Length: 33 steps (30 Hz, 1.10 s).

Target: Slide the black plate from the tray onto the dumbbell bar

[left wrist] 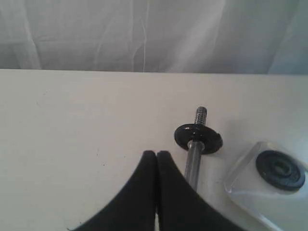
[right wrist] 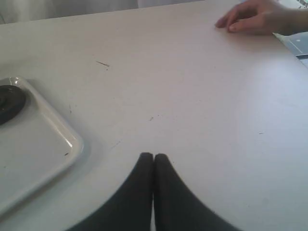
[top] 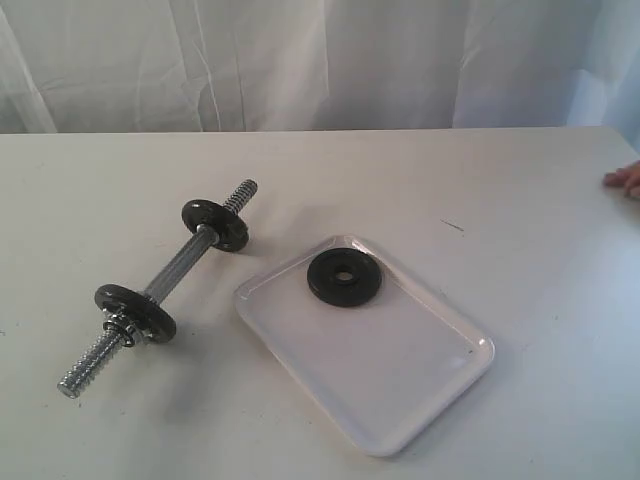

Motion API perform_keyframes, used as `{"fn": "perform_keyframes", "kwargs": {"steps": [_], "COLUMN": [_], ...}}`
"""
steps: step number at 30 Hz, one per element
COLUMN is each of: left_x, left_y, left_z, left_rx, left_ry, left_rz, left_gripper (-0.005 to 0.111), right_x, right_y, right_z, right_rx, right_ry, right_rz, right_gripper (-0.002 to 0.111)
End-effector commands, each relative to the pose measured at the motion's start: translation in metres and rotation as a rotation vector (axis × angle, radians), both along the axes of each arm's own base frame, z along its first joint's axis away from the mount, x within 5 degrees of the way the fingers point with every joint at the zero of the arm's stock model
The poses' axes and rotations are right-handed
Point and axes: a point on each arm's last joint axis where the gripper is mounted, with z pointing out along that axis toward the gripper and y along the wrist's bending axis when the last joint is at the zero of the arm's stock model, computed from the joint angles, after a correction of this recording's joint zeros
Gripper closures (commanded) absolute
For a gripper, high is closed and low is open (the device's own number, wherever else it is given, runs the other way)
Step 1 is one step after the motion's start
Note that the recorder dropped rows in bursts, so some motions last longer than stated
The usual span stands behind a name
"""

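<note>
The black plate point(top: 344, 277) lies flat in the far corner of the white tray point(top: 400, 390). Left of the tray the chrome dumbbell bar point(top: 180, 272) lies diagonally on the table, with a black disc point(top: 215, 224) near its far end and another black disc point(top: 135, 312) near its near end. Neither gripper shows in the exterior view. In the left wrist view my left gripper point(left wrist: 157, 153) is shut and empty, high above the table; the plate point(left wrist: 280, 169) and tray point(left wrist: 240, 185) sit beyond. My right gripper point(right wrist: 153, 156) is shut and empty over bare table, beside the tray point(right wrist: 53, 144) and plate point(right wrist: 9, 102).
A person's hand point(right wrist: 257, 18) rests on the table at the far right edge, seen as fingertips point(top: 624, 180) in the exterior view. A white curtain hangs behind the table. A pale flat object point(right wrist: 296, 45) lies near the hand.
</note>
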Motion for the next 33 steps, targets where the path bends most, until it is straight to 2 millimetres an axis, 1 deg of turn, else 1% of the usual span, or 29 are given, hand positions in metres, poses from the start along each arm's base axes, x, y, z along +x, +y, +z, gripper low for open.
{"fn": "perform_keyframes", "kwargs": {"steps": [1,2,3,4,5,7,8,10,12,14,15,16,17,18,19,20,21,22,23,26,28,30,33], "left_x": [0.045,0.061,0.075,0.086,0.102,0.122,0.137,0.157,0.179,0.198,0.213,0.220,0.233,0.239,0.247,0.251,0.256,0.259,0.262,0.269,0.272,0.277,0.284], "left_y": [-0.008,-0.011,-0.013,-0.015,-0.018,-0.021,-0.024,-0.027,-0.031,-0.034,-0.036,-0.038,-0.042,-0.046,-0.055,-0.062,-0.072,-0.077,-0.086,-0.105,-0.112,-0.115,-0.116], "left_z": [0.027,0.031,0.031,0.034,0.031,0.032,0.029,0.024,0.017,0.009,0.001,-0.006,-0.015,-0.021,-0.032,-0.038,-0.049,-0.054,-0.063,-0.087,-0.102,-0.117,-0.129], "left_rx": [0.151,0.173,0.181,0.186,0.200,0.227,0.238,0.256,0.263,0.265,0.261,0.256,0.242,0.236,0.227,0.225,0.214,0.219,0.225,0.246,0.277,0.321,0.326], "left_ry": [0.143,0.200,0.253,0.288,0.355,0.431,0.478,0.543,0.588,0.632,0.671,0.699,0.732,0.743,0.747,0.739,0.744,0.747,0.758,0.774,0.805,0.821,0.811], "left_rz": [-0.094,-0.123,-0.140,-0.156,-0.183,-0.229,-0.253,-0.291,-0.319,-0.342,-0.354,-0.362,-0.397,-0.437,-0.524,-0.569,-0.621,-0.635,-0.649,-0.665,-0.667,-0.624,-0.586], "left_gripper": [0.107,0.107,0.107,0.107,0.107,0.107,0.106,0.101,0.089,0.074,0.057,0.049,0.039,0.036,0.030,0.028,0.026,0.025,0.024,0.024,0.024,0.024,0.024], "right_x": [0.000,0.000,0.000,0.000,0.000,0.000,0.000,0.000,0.000,0.000,0.000,0.000,0.000,0.000,0.000,0.000,0.000,0.000,0.000,0.000,0.000,0.000,0.000], "right_y": [0.000,0.000,0.000,0.000,0.000,0.000,0.000,0.000,0.000,0.000,0.000,0.000,0.000,0.000,0.000,0.000,0.000,0.000,0.000,0.000,0.000,0.000,0.000], "right_z": [-0.001,-0.001,-0.001,-0.001,-0.001,-0.001,-0.001,-0.001,-0.001,-0.001,-0.001,-0.001,-0.001,-0.001,-0.001,-0.001,-0.001,-0.001,-0.001,-0.001,-0.001,-0.001,-0.001], "right_rx": [-0.002,-0.002,-0.002,-0.002,-0.002,-0.002,-0.002,-0.002,-0.002,-0.002,-0.002,-0.002,-0.002,-0.002,-0.002,-0.002,-0.002,-0.002,-0.002,-0.002,-0.002,-0.002,-0.002], "right_ry": [-0.008,-0.008,-0.008,-0.008,-0.008,-0.008,-0.008,-0.008,-0.008,-0.008,-0.008,-0.008,-0.008,-0.008,-0.008,-0.008,-0.008,-0.008,-0.008,-0.008,-0.008,-0.008,-0.008], "right_rz": [-0.006,-0.006,-0.006,-0.006,-0.006,-0.006,-0.006,-0.006,-0.006,-0.006,-0.006,-0.006,-0.006,-0.006,-0.006,-0.006,-0.006,-0.006,-0.006,-0.006,-0.006,-0.006,-0.006], "right_gripper": [0.108,0.108,0.108,0.108,0.108,0.108,0.108,0.108,0.108,0.108,0.108,0.108,0.108,0.108,0.108,0.108,0.108,0.108,0.108,0.108,0.108,0.108,0.108]}}
